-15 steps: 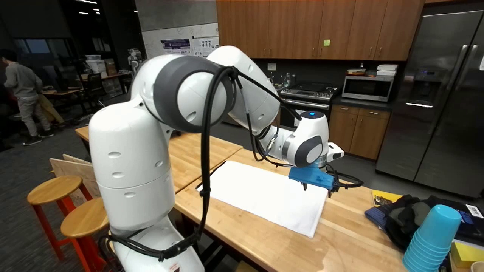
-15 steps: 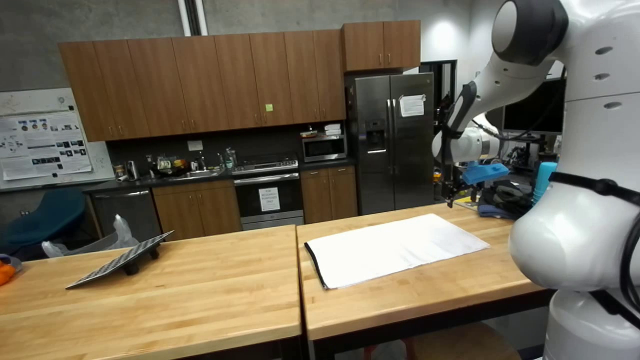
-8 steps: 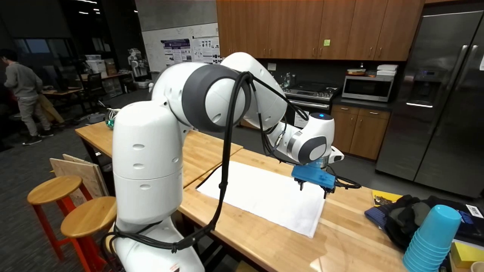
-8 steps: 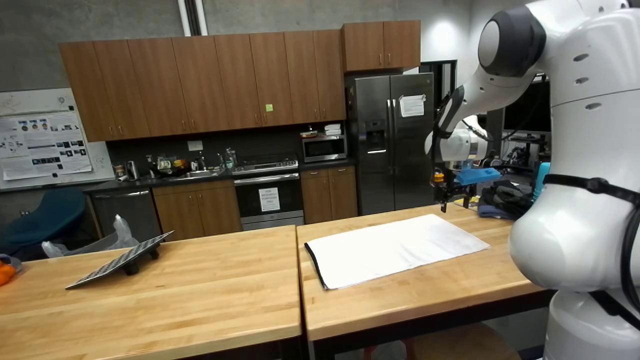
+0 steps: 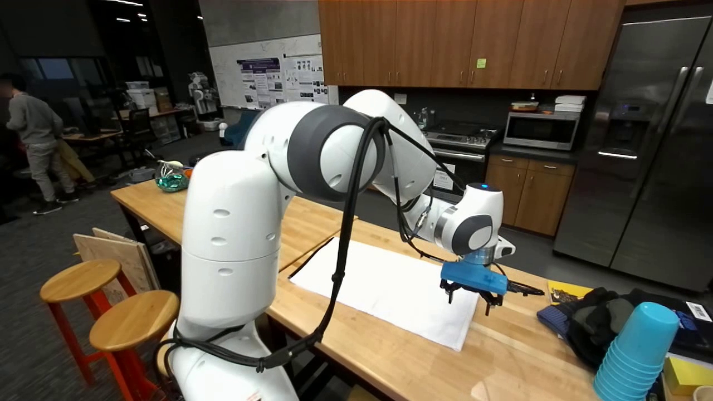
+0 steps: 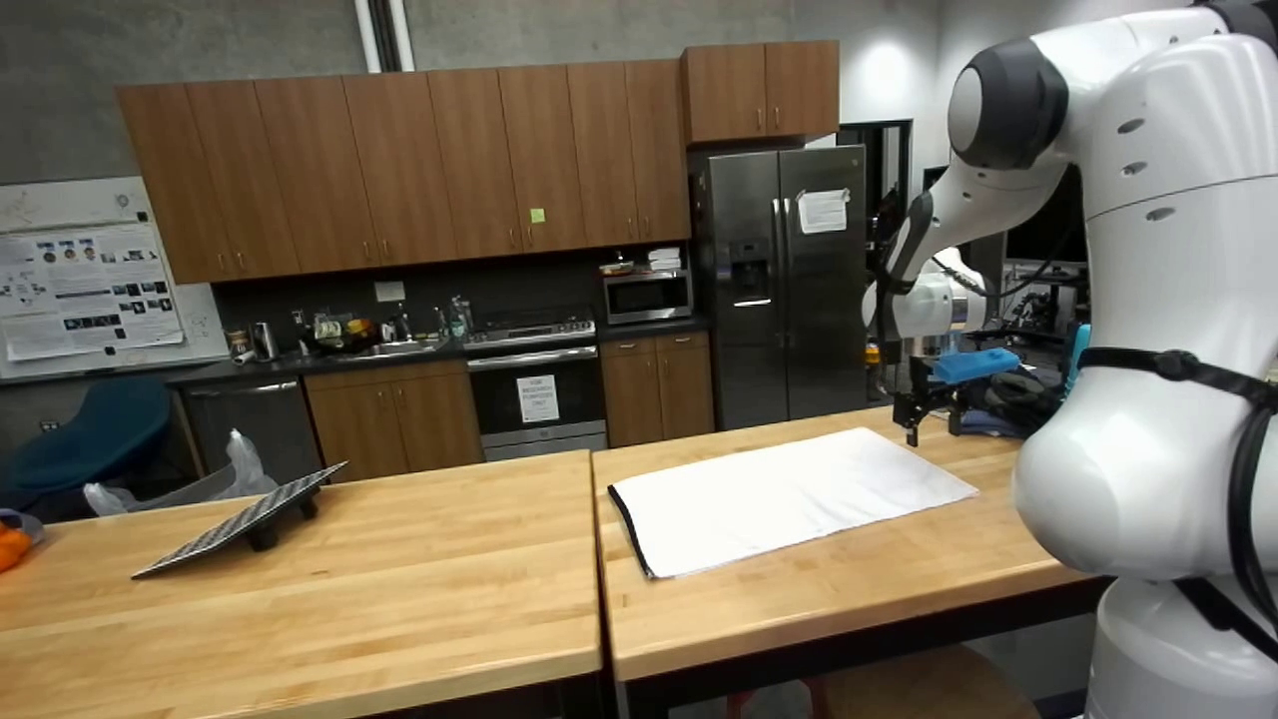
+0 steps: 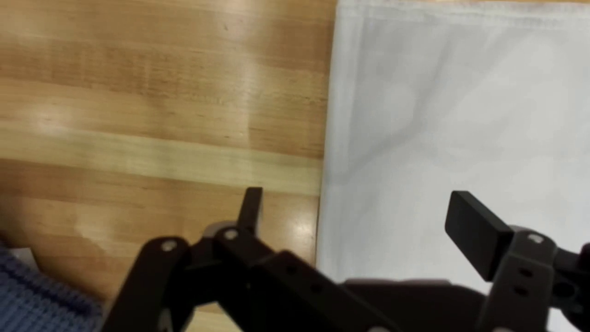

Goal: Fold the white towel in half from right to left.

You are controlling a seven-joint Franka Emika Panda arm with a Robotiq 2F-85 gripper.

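While the white towel (image 6: 789, 499) lies flat on the wooden counter (image 6: 839, 579), the gripper (image 7: 356, 191) hangs above one end with fingers (image 7: 477, 233) spread wide, framing a hemmed edge in the wrist view; in an exterior view, stacked blue cups (image 5: 635, 351) stand beside dark fabric (image 5: 601, 317).

A sheet (image 6: 538, 397) on the oven (image 6: 579, 389) seems to read "RESEARCH PURPOSES ONLY"; the wall poster (image 6: 90, 290) is illegible.

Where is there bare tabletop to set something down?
Bare: pale wooden tabletop between the slanted dark panel and the white rectangular cloth towel; also between it and stacked blue cups. Crowded: around the cups, with crumpled dark fabric; the open black end effector overhangs the towel's edge facing them.
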